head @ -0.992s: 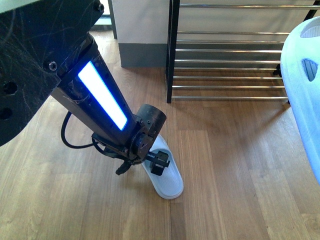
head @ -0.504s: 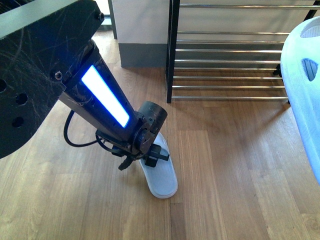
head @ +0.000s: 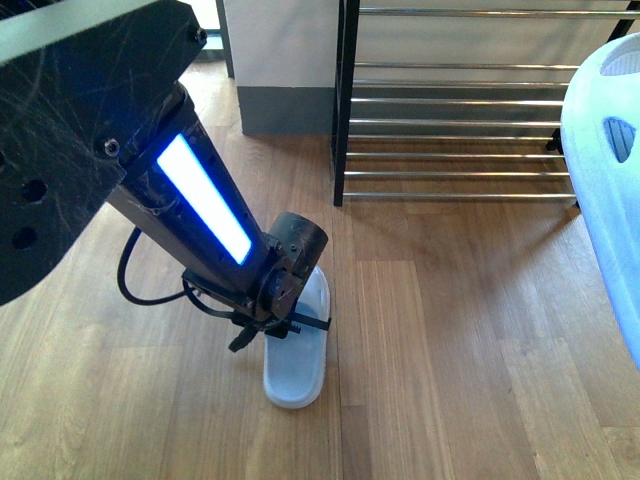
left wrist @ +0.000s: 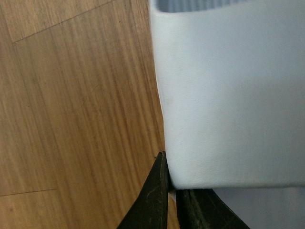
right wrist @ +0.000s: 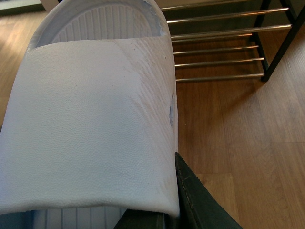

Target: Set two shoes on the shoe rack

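Front view, item one: floor sandal [head: 295, 368], a pale blue one-piece rubber slide. It sits at floor level on the wooden floor [head: 450, 330], left of centre and near. Whether its sole rests fully on the boards cannot be told. Its long axis runs near to far, with the far end leaning slightly right.

Item two: left end effector [head: 300, 325], directly over the far half of the floor sandal, arm slanting down from the upper left. In the left wrist view its two dark fingers [left wrist: 155, 200] stand nearly together at one side of the strap. One is on the outside by the floor and one is tucked beneath, so it appears to be pinching the strap wall.

Item three: raised sandal [right wrist: 90, 129], the matching slide, held off the floor at the right edge of the front view. The right end effector [right wrist: 169, 212] is pressed onto its strap.

Item four: shoe rack [head: 455, 120], black frame with chrome bars, standing far and right of the floor sandal and well apart from it.

Judgement: both sandals are gripped and neither is racked. The next carry goes far and rightward, and the right arm is likely the nearer to the bars.
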Controlling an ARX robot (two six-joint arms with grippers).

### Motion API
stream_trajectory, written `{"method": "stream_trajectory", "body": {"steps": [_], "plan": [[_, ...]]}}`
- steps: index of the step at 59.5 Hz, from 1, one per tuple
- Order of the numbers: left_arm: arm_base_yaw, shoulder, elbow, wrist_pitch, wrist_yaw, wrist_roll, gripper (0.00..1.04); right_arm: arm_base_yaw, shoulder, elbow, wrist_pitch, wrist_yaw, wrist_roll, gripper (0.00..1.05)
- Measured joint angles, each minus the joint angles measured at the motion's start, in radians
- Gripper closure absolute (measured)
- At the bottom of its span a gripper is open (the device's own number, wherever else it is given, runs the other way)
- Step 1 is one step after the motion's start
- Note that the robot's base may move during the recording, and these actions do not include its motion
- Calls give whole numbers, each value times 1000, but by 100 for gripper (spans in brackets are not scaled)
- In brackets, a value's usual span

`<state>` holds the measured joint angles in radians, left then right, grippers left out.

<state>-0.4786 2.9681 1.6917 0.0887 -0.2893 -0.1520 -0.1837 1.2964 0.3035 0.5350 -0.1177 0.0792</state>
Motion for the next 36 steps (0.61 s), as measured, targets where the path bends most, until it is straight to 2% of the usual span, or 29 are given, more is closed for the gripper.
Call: {"method": "stream_trajectory", "body": {"steps": [29,36], "plan": [[46,-419,-451,239,-37,16,103,0,0,0,0,0,0,103],[58,-574,-612,309,-37,8,103,0,0,0,0,0,0,103]]}}
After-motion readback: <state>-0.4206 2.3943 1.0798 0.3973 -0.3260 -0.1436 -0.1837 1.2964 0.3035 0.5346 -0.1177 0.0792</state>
